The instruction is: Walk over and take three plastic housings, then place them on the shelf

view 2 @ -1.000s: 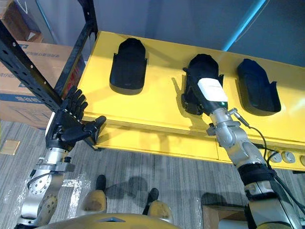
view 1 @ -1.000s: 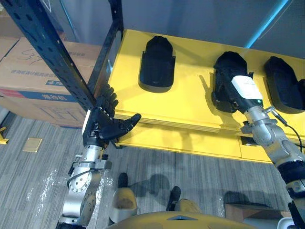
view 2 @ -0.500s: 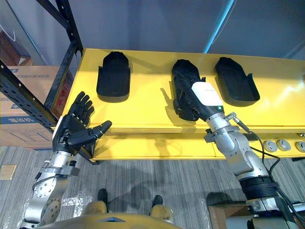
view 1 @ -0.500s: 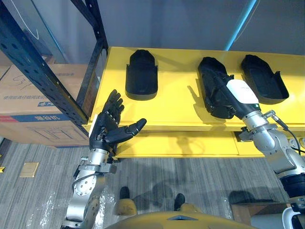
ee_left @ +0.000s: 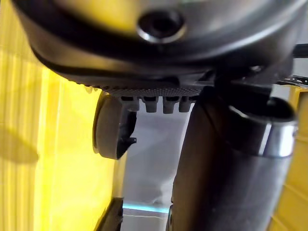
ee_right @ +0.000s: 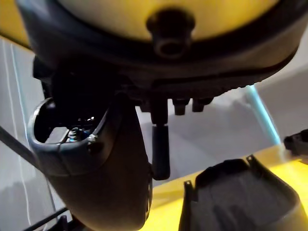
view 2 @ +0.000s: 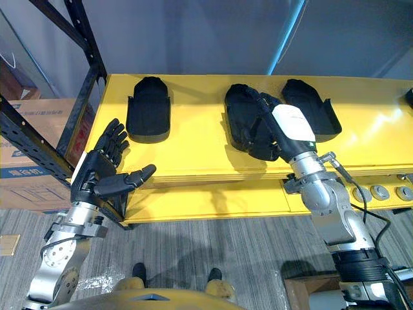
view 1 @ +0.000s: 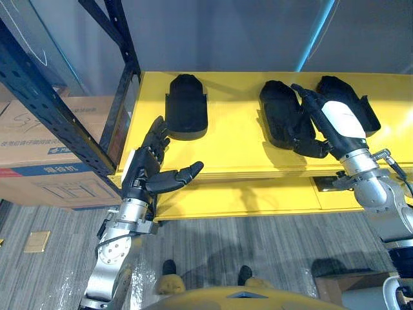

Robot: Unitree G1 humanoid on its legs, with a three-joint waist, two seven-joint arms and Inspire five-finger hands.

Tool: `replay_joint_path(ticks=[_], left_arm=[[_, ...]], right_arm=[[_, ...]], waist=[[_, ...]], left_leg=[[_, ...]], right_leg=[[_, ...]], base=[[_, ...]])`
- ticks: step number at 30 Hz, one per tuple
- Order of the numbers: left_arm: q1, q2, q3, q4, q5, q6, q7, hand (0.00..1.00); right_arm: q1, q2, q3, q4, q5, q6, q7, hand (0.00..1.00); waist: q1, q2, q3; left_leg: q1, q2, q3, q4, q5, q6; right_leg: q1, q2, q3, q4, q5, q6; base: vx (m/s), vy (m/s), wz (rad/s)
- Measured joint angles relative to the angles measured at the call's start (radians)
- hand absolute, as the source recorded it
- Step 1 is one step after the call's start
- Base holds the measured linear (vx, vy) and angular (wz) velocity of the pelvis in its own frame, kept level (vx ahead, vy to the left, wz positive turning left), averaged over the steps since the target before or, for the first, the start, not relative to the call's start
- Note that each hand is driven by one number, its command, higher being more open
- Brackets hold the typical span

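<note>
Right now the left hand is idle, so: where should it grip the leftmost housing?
Probably pinch the leftmost housing across its raised side walls at the squared near end, left hand coming from the shelf edge; the far end is rounded.

On the yellow shelf [view 1: 232, 148] lie a left housing [view 1: 186, 113], a middle housing [view 1: 277, 116] and a right housing [view 2: 303, 93], all black.

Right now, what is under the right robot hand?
The middle housing, lying on the yellow shelf. The right robot hand covers its right side, so any contact underneath is hidden.
</note>
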Motion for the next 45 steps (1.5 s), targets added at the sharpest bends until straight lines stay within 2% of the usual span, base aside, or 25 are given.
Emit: replay_joint_path(ticks=[10, 16, 17, 19, 23, 27, 33, 34, 38, 43, 45], left_arm=[[0.000, 0.001, -0.003, 0.000, -0.001, 0.004, 0.008, 1.00], [0.000, 0.007, -0.004, 0.000, -0.001, 0.004, 0.019, 1.00], [0.000, 0.011, -0.004, 0.000, -0.001, 0.004, 0.020, 1.00], [0.000, 0.020, -0.004, 0.000, -0.001, 0.004, 0.021, 1.00], [0.000, 0.022, -0.004, 0.000, -0.001, 0.004, 0.020, 1.00], [0.001, 0.022, -0.004, 0.000, -0.001, 0.004, 0.013, 1.00], [0.002, 0.020, -0.001, 0.000, -0.002, 0.004, 0.002, 1.00], [0.002, 0.020, -0.001, 0.000, -0.002, 0.004, 0.000, 1.00], [0.002, 0.020, -0.001, 0.000, -0.002, 0.004, -0.004, 1.00], [0.002, 0.019, -0.001, 0.000, -0.002, 0.005, -0.009, 1.00], [0.010, 0.019, 0.000, 0.000, -0.002, 0.005, -0.008, 1.00]], right_arm=[[0.041, -0.001, -0.001, -0.010, -0.003, 0.113, 0.098, 1.00], [0.031, -0.022, 0.049, 0.021, -0.003, 0.136, 0.111, 1.00], [0.024, -0.022, 0.059, 0.042, -0.003, 0.136, 0.110, 0.00], [0.009, -0.023, 0.071, 0.072, -0.004, 0.136, 0.109, 0.00], [-0.001, -0.023, 0.071, 0.094, -0.003, 0.127, 0.038, 0.00], [-0.024, -0.023, 0.067, 0.094, -0.003, 0.081, -0.058, 0.00], [-0.023, -0.012, -0.026, 0.025, -0.039, 0.039, -0.138, 0.00], [-0.022, -0.006, -0.049, 0.008, -0.044, 0.025, -0.148, 1.00], [-0.018, -0.004, -0.075, -0.028, -0.043, 0.004, -0.145, 1.00], [0.009, -0.004, -0.072, -0.029, -0.043, 0.010, -0.048, 1.00], [0.014, -0.004, -0.055, -0.029, -0.043, 0.029, -0.007, 1.00]], waist=[[-0.017, -0.001, -0.001], [-0.014, -0.001, -0.001], [-0.014, -0.001, -0.001], [-0.013, -0.001, -0.001], [-0.015, -0.001, -0.001], [-0.016, -0.001, -0.001], [-0.018, -0.001, -0.001], [-0.019, -0.001, -0.001], [-0.022, -0.001, -0.001], [-0.017, -0.001, -0.001], [-0.017, -0.001, -0.001]], left_leg=[[-0.002, 0.001, 0.022, 0.003, -0.005, 0.000], [-0.005, 0.001, 0.020, 0.005, -0.005, 0.001], [-0.006, 0.000, 0.018, 0.005, -0.005, 0.001], [-0.009, 0.000, 0.016, 0.006, -0.005, 0.001], [-0.017, 0.000, 0.005, 0.008, -0.005, 0.001], [-0.018, -0.001, 0.003, 0.007, -0.004, 0.001], [-0.018, -0.001, 0.001, 0.006, -0.004, 0.001], [-0.017, -0.001, 0.001, 0.006, -0.004, 0.001], [-0.014, -0.001, 0.004, 0.005, -0.004, 0.001], [-0.002, -0.001, 0.009, 0.002, -0.004, 0.001], [-0.002, -0.001, 0.010, 0.002, -0.004, 0.001]], right_leg=[[-0.015, 0.000, 0.021, 0.000, 0.005, 0.007], [-0.015, -0.001, 0.018, 0.000, 0.005, 0.007], [-0.015, -0.001, 0.017, 0.000, 0.005, 0.007], [-0.015, -0.001, 0.014, 0.000, 0.005, 0.007], [-0.016, -0.001, 0.004, 0.000, 0.005, 0.007], [-0.015, -0.002, 0.003, 0.000, 0.005, 0.007], [-0.015, -0.002, 0.001, 0.000, 0.004, 0.007], [-0.015, -0.002, 0.001, 0.000, 0.004, 0.007], [-0.014, -0.001, 0.003, 0.000, 0.004, 0.007], [-0.007, -0.001, 0.007, -0.001, 0.004, 0.007], [-0.007, -0.001, 0.008, -0.002, 0.004, 0.007]], base=[[-0.01, 0.003, -0.06], [0.00, 0.000, 0.00], [-0.01, 0.002, 0.03], [-0.01, 0.001, 0.05], [0.00, -0.001, 0.07], [0.00, 0.000, 0.00], [0.00, 0.000, 0.00], [0.00, 0.000, 0.00], [0.00, 0.000, -0.01], [0.00, 0.000, -0.03], [0.00, 0.000, 0.00]])
